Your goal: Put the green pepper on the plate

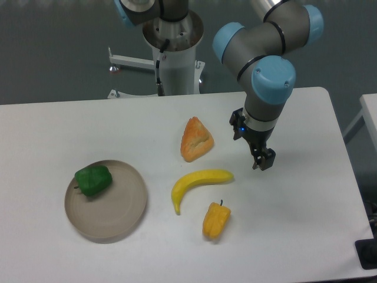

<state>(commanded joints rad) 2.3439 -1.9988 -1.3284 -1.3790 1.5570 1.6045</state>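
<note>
the pepper (93,180) is glossy, bright green and lobed; it sits on the plate (121,218), at the upper-left part just inside the rim. the plate is round, shallow, matte beige-tan with a raised rim, far wider than the fruit. right of it lies a smooth curved banana (199,184), and just below the banana's right half stands a yellow-orange pepper (216,220) with a short stem. above the banana is an orange-tan wedge (195,140), roughly triangular with a paler, crusty face.

the arm (263,56), grey tubes with light-blue joint caps, bends down from the top of the view and points its wrist at the table (294,236). the gripper (264,160) hangs right of the banana's tip, apart from every item, holding nothing; its dark fingers stand wide apart.

the table is plain white with a rounded corner at the right. behind it stands the arm's white pedestal (175,59) on a grey floor.
</note>
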